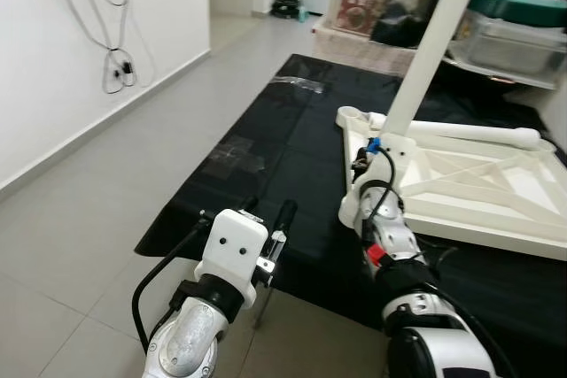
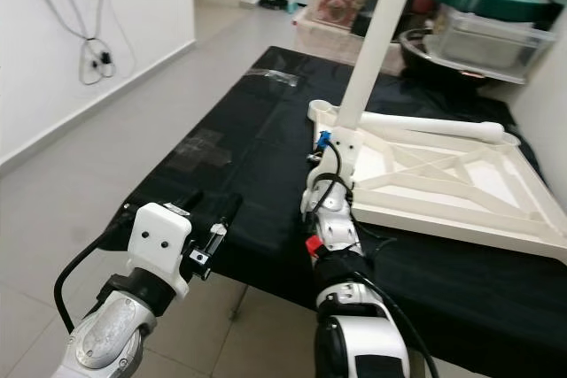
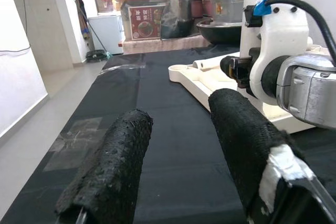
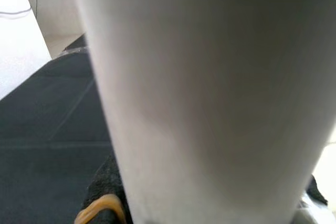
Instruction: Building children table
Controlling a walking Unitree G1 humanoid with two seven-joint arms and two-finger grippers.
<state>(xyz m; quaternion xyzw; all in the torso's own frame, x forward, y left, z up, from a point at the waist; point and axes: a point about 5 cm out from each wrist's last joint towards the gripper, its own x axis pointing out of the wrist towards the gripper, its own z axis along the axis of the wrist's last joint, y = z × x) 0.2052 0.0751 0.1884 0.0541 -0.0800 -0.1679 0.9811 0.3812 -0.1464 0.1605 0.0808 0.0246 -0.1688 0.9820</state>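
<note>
So the upside-down white plastic children's table top [image 1: 461,188] is lying flat on a black sheet [image 1: 266,165] spread over a table on the grey tiled floor [image 1: 97,210], toward the sheet's right side. The right gripper [image 1: 370,143] is at the table top's near-left corner, holding a long white round table leg [image 1: 434,42] that stands up from that corner, tilted a bit to the right. In the right wrist view the leg [image 4: 199,93] sits right up against the camera, so the fingers look clamped around it. A second white table leg [image 1: 469,133] lies flat along the far edge of the table top.

The left gripper [image 1: 270,219] hovers over the near edge of the sheet, just left of the right arm, with its two fuzzy black fingers [image 3: 113,166] spread apart and nothing between them.

Clear plastic storage boxes [image 1: 514,42] are stacked past the far right edge of the sheet, and grey cables [image 1: 115,59] dangle down the white wall [image 1: 53,68] on the left.
</note>
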